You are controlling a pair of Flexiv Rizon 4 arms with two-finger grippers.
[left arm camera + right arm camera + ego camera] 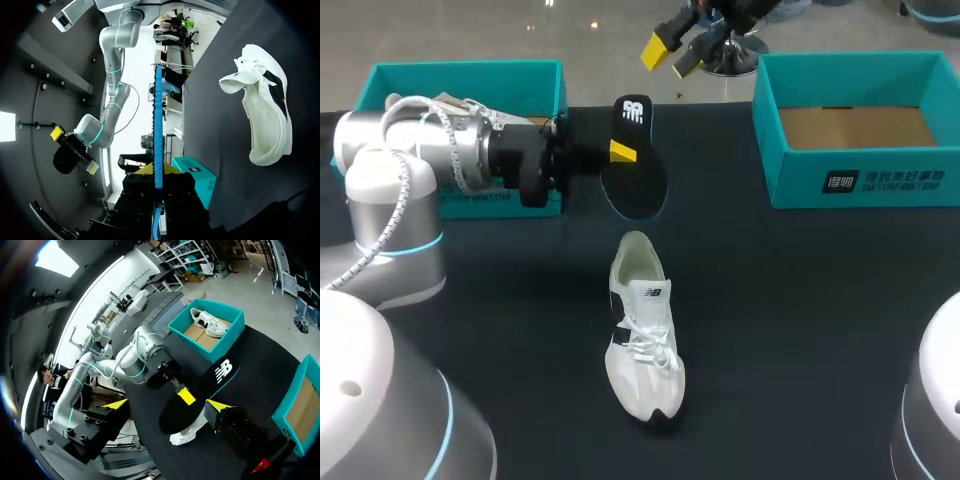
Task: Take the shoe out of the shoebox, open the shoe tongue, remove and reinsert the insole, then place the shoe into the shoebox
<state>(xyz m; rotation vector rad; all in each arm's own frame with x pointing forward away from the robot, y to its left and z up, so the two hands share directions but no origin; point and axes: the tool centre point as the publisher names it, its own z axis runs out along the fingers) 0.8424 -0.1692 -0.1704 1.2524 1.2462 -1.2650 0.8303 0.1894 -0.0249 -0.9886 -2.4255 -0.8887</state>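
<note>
Yellow-tipped left fingers [622, 152] pinch the black insole [636, 185] from 2 sides, holding it just beyond the heel of the white shoe [642, 345]. The shoe lies on the tabletop [800, 320], toe pointing away from the insole. From above, the insole's broad end faces the shoe's open collar, so reinserting looks best done toe-first and tilted down, with the tongue lifted. The right fingers [656, 50], spread and empty well beyond the shoe, could steady the heel. The empty shoebox [860, 180] stands well to the shoe's right, so its walls leave room for the sweep.

Left wrist: the insole shows edge-on between the fingers, with the shoe off to 1 side.

Right wrist: the insole overlaps the shoe's heel. Beyond the shoe, a second shoebox [232, 337] holds another shoe [210, 322].
</note>
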